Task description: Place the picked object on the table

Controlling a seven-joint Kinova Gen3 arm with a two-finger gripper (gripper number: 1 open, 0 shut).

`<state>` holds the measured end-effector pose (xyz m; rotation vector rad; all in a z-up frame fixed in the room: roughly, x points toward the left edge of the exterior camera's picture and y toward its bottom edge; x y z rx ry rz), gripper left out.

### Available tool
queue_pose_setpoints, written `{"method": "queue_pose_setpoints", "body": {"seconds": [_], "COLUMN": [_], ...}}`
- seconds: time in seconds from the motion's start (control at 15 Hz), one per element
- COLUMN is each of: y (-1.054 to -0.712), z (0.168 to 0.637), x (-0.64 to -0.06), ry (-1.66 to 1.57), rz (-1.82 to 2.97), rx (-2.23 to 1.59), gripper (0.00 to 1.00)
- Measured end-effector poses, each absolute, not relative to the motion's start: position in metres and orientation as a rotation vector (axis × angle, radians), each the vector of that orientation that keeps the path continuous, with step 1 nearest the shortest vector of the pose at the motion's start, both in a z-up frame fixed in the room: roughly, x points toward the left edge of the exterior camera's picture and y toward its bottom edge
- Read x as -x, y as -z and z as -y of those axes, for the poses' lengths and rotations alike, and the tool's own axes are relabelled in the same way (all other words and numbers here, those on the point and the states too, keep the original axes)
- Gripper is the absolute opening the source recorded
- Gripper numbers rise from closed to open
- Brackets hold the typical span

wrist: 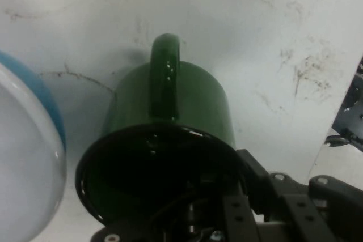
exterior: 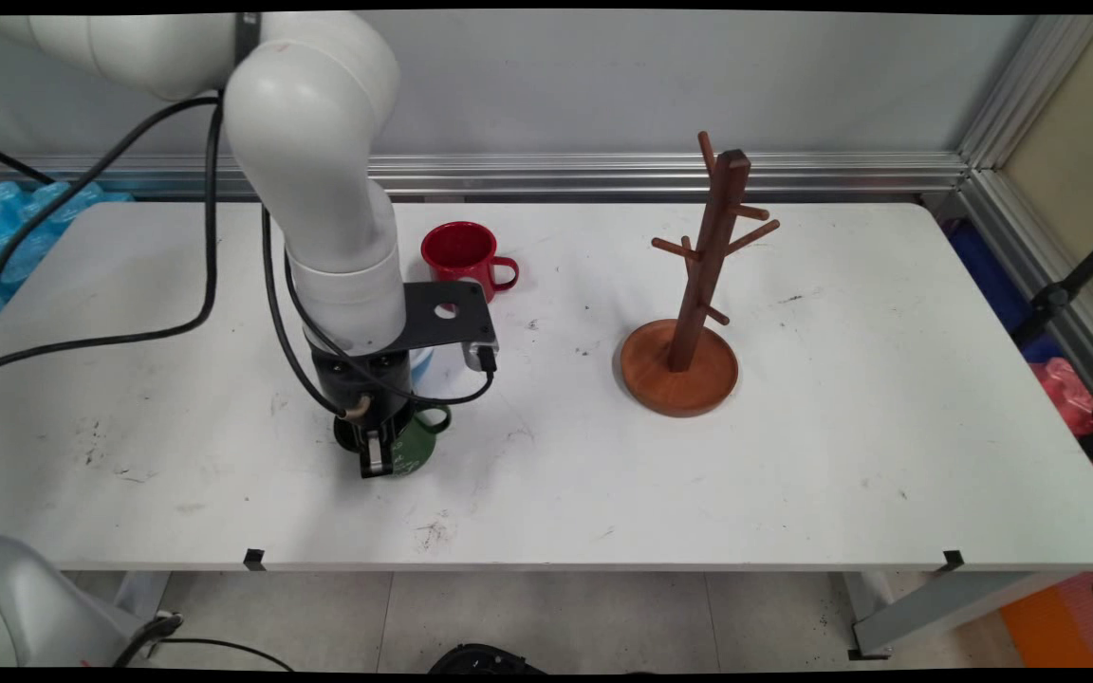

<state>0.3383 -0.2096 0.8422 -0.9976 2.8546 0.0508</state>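
White worktop [exterior: 793, 455] held a red mug [exterior: 461, 254] and wooden mug tree [exterior: 689, 323]; gripper [exterior: 378, 457] was down at green mug [wrist: 170, 140], finger over its rim, grip unclear.

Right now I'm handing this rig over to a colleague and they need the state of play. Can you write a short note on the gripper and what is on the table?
Gripper: down at table height, right at the green mug; cannot tell whether it is open or shut.
Green mug: on the white table, left of centre, its handle on the side toward the hand camera.
Blue-and-white vessel: close beside the green mug, mostly hidden by the arm in the main view.
Red mug: upright, farther back toward the wall.
Wooden mug tree: right of centre, pegs bare.
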Motion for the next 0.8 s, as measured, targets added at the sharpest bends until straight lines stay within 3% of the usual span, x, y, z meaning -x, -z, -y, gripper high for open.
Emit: {"method": "queue_pose_setpoints", "body": {"seconds": [0.27,0.33,0.8], "y": [-0.8385,-0.8375,-0.8335], "z": [0.2120,0.2127,0.2167], "x": [-0.3353,-0.3344,-0.3291], "ry": [-0.045,-0.042,-0.031], "rz": [-2.848,-2.847,-2.856], "rx": [0.998,0.999,1.015], "gripper": [0.00,1.00,1.00]}}
